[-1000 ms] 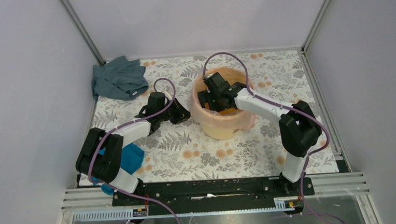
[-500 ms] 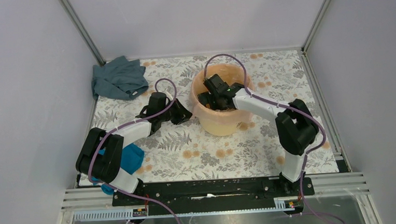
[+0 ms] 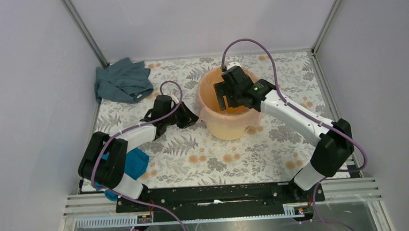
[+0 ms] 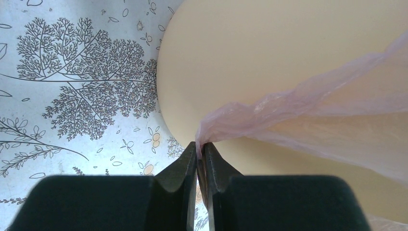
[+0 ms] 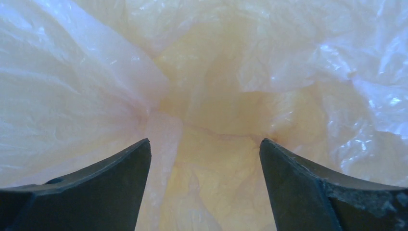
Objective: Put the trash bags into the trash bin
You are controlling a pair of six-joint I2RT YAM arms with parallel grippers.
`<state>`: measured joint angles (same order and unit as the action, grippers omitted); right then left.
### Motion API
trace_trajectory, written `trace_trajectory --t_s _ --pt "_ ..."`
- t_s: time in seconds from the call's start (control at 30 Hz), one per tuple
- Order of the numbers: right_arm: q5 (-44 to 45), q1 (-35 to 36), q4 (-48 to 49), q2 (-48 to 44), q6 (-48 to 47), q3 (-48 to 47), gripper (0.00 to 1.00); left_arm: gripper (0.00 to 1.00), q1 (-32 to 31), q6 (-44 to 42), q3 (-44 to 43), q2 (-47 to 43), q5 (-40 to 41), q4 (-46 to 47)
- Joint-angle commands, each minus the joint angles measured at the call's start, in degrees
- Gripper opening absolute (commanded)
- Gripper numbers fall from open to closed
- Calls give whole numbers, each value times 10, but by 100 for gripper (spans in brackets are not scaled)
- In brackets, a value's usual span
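Yellow-orange and round, the tapered plastic bucket (image 3: 227,127) is lined by the thin, translucent pale pink plastic bag (image 4: 312,110), whose edge is pinched outside the bucket's wall by the left gripper (image 4: 200,147). The right gripper (image 5: 204,144) is held wide apart, empty, above the bag's inside. Seating the bag seems to be in hand; next, it likely needs to be pressed down.

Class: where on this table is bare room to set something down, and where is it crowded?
Free: the near strip between the bucket and the arm bases; the far right corner. Crowded: left side, with left tool, grey-blue cloth, teal cloth.
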<state>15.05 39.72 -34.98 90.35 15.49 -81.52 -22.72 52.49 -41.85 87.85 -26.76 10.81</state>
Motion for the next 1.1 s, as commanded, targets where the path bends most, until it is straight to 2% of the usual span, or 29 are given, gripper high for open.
trace_trajectory --t_s 0.0,0.13,0.2,0.27,0.37,0.43,0.57,0.63,0.77,0.83,0.97,1.07 --pt "65 -1 9 -15 -35 -37 79 14 -1 -3 -9 -2 -1 22" --pt "124 -1 53 25 -65 -40 55 14 -2 -1 -10 -6 -1 22" --pt "145 -1 61 51 -72 -42 47 14 -2 -1 -10 -10 -1 22" --pt "175 -1 87 75 -82 -29 45 14 -3 0 -10 -12 0 21" --pt "248 -5 147 108 -109 -8 49 14 -3 -1 -11 -10 0 19" --pt "287 -13 156 124 -118 -13 47 14 -3 -1 -13 -9 -1 17" --pt "315 -19 196 106 -122 13 47 14 -3 -4 -14 -8 2 14" --pt "266 -19 184 88 -103 15 47 14 -3 -4 -19 -3 0 14" --pt "84 -15 110 72 -69 -2 47 14 -3 -4 -27 7 -4 18" --pt "23 -13 88 62 -64 7 53 14 -3 -5 -29 9 -5 18" --pt "-43 -10 113 46 -68 65 57 14 -4 -3 -29 17 -8 25" --pt "-51 -10 99 79 -73 71 58 14 -4 1 -30 23 -12 31"
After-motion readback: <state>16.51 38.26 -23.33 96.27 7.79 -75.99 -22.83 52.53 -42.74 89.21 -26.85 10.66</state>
